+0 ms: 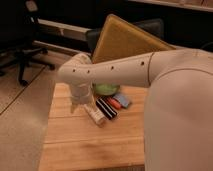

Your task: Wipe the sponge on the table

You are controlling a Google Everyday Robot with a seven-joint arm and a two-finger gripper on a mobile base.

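Observation:
The sponge [123,100] is a small light-blue pad lying on the wooden table [85,145], just right of a small orange-red object [114,102]. My gripper [100,112] hangs high over the table's left part, left of the sponge, and is clear of the wood. My white arm crosses the view from the right and hides the table's right side.
A green bowl [105,89] sits behind the gripper, partly hidden by my arm. A big yellow-tan textured panel [125,42] leans up behind the table. An office chair [22,47] stands on the floor at the left.

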